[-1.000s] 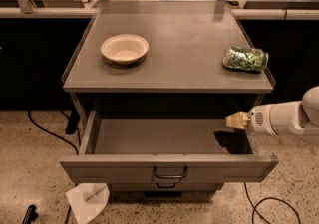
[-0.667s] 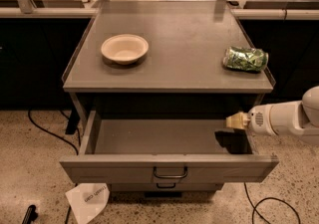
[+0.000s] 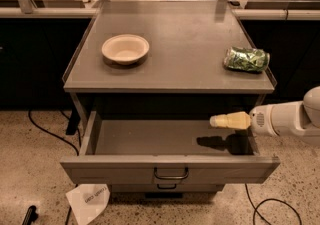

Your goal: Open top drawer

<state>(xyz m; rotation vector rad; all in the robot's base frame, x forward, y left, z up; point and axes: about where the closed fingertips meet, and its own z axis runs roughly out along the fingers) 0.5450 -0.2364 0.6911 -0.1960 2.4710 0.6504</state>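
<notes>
1. The wide grey metal top drawer (image 3: 110, 171) sits in the lower centre of the frame. It is pulled well out from under the grey metal surface (image 3: 190, 29), and its plain grey interior is bare.
2. The robot's cream-tipped gripper (image 3: 223, 120) reaches in from the right edge of the frame and points left. It hangs over the right end of the drawer's interior, above its own shadow (image 3: 220, 143), with its tips wide apart and holding nothing.
3. The key relation is that the small dark pull handle (image 3: 171, 173) lies below and left of the gripper, centred on the drawer front. That front runs left to right across the frame, so any further pull would go toward the bottom edge.
4. Judged from how far out the drawer stands, the opening looks essentially done.
</notes>
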